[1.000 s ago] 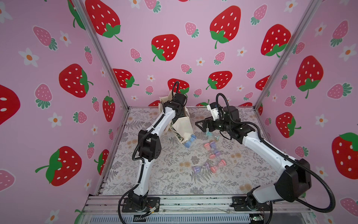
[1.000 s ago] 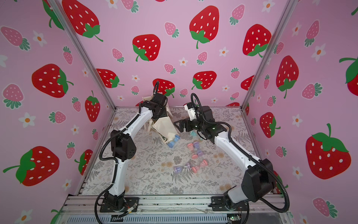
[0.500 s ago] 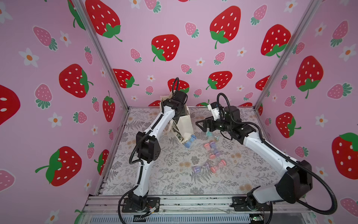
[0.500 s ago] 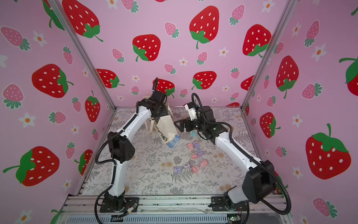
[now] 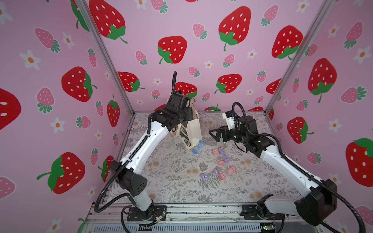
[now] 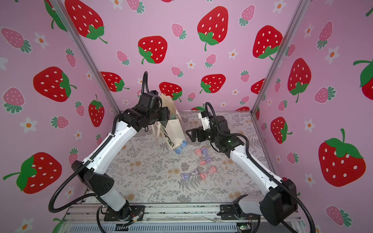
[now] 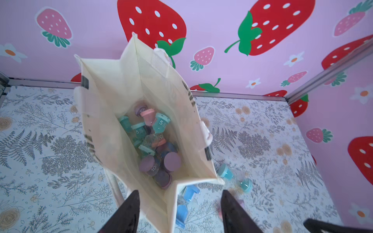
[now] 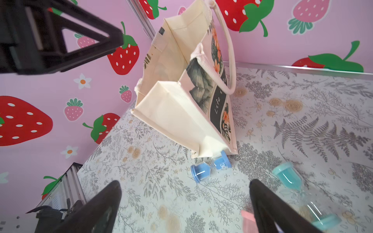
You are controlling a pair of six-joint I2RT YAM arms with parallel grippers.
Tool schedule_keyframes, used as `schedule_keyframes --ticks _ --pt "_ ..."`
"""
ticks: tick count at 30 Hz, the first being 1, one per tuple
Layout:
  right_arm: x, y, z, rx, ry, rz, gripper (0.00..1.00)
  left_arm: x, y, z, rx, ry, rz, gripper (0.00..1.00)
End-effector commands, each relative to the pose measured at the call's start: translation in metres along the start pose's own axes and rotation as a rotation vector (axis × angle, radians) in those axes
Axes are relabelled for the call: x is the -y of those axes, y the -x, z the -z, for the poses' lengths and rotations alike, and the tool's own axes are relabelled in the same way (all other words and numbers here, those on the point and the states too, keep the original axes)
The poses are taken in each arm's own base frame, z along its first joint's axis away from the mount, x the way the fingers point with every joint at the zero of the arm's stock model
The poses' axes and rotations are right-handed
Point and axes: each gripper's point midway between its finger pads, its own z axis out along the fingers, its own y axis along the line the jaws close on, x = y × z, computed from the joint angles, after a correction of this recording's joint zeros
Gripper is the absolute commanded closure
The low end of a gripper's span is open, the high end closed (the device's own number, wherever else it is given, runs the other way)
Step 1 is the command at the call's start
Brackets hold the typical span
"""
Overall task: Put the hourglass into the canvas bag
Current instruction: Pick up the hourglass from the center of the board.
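Note:
The cream canvas bag (image 5: 193,131) (image 6: 176,131) leans tilted at the back of the table, its mouth up under my left gripper (image 7: 180,193). That gripper's jaws stand apart, with nothing between them. Several hourglasses (image 7: 153,141) lie inside the bag. A blue hourglass (image 5: 198,147) (image 8: 210,168) lies on the table against the bag's base. My right gripper (image 8: 184,182) (image 5: 214,134) hovers open just right of the bag with nothing between its fingers. A teal hourglass (image 8: 302,191) lies beside its right finger.
Several pink and purple hourglasses (image 5: 221,156) lie scattered on the floral table mat (image 5: 171,177) in front of the right gripper. Strawberry-print walls (image 5: 201,60) close in the back and both sides. The bag's loop handle (image 8: 232,60) hangs on its printed side.
My left gripper has risen up out of the bag, and its jaws have spread apart. The right arm has hardly moved.

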Motion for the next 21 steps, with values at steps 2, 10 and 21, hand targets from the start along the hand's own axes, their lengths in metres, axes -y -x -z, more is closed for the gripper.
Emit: schedule_keyframes --ticks 2,10,21 --pt "0.011 -0.025 0.004 -0.047 -0.038 -0.028 0.01 0.002 -0.014 0.019 0.064 -0.082 -0.016 0.35" --pt "0.027 -0.067 0.000 -0.109 -0.066 -0.054 0.01 -0.010 -0.088 0.048 0.064 -0.181 -0.070 0.35" --pt "0.045 -0.106 -0.014 -0.148 -0.083 -0.102 0.01 0.011 -0.172 0.015 -0.026 -0.303 -0.200 0.35"
